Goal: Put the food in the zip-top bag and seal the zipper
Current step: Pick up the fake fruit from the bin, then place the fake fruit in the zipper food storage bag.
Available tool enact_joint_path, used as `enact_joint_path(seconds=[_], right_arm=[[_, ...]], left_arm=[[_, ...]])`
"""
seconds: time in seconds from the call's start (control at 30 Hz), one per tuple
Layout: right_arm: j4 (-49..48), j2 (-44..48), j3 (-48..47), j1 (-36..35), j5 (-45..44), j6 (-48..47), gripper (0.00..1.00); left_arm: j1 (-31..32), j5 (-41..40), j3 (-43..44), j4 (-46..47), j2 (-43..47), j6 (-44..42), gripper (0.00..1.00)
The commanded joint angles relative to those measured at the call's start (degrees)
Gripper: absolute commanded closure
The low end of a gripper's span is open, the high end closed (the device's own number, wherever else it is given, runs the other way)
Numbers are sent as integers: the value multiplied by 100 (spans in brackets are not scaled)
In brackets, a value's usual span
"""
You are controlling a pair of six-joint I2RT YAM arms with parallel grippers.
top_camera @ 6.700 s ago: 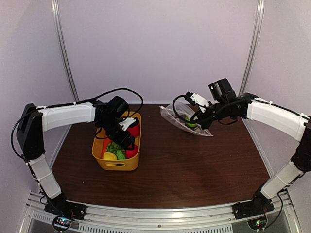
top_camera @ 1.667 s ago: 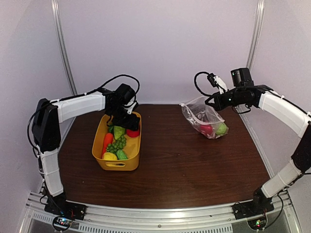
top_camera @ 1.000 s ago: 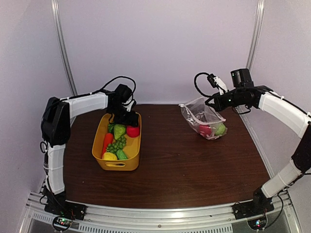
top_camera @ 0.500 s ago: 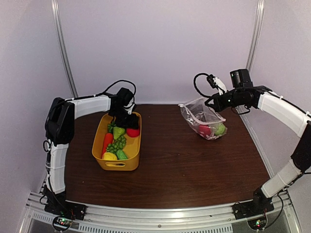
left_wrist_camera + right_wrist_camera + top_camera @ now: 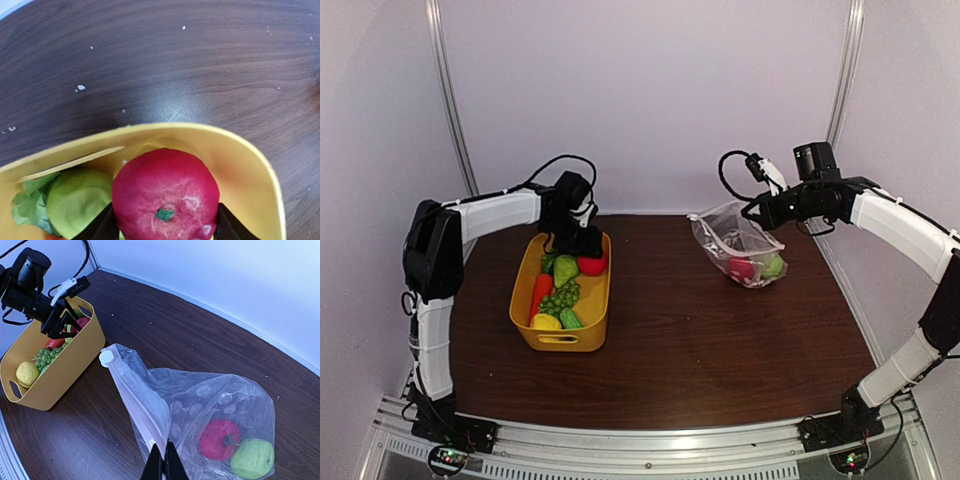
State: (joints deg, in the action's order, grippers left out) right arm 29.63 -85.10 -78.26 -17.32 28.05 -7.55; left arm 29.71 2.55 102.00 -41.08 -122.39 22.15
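— Where has the left gripper (image 5: pixel 582 253) got to?

— It's down at the far end of the yellow basket (image 5: pixel 560 341). Its fingers (image 5: pixel 108 228) press on either side of a red apple (image 5: pixel 165 194), pinching it. The apple sits just inside the basket's rim, with a green leafy fruit (image 5: pixel 77 200) touching it on one side.

— What else is in the basket?

— A carrot (image 5: pixel 541 290), grapes (image 5: pixel 556 301), a lemon (image 5: pixel 546 322) and a cucumber (image 5: pixel 570 319), all nearer us than the apple.

— And the bag?

— The zip-top bag (image 5: pixel 738 243) is at the far right of the table (image 5: pixel 700 345), well apart from the basket. The right gripper (image 5: pixel 164 466) has its fingers pressed together on the bag's top edge, holding it up, while the bottom sags to the wood.

— Can you see the zipper?

— Yes, the zipper (image 5: pixel 134 394) runs from those fingers up to a small white slider (image 5: pixel 106 358) at its end. A second red apple (image 5: pixel 220 439) and a green apple (image 5: pixel 252 458) lie side by side, touching, in the bag's bottom corner.
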Motion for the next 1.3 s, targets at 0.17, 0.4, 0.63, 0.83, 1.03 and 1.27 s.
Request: enact_joint_path(seconds=[0.17, 0.4, 0.63, 0.83, 1.03, 1.27], right_arm=[[-25, -13, -13, 2, -16, -10, 100], [64, -171, -252, -8, 94, 69, 100], [250, -445, -675, -182, 284, 178, 100], [346, -701, -1017, -292, 560, 492, 100], [416, -837, -1167, -376, 785, 667, 100], [286, -710, -1139, -465, 995, 985, 100]], left_arm=[[21, 55, -69, -71, 1722, -32, 53], [413, 2760, -1207, 2979, 2505, 913, 55], [1487, 2838, -633, 3995, 1842, 1085, 56], [1897, 2345, -310, 4632, 1083, 1748, 58], [1924, 1660, -59, 4449, 699, 1950, 60], [1924, 1113, 142, 4147, 373, 2281, 63]])
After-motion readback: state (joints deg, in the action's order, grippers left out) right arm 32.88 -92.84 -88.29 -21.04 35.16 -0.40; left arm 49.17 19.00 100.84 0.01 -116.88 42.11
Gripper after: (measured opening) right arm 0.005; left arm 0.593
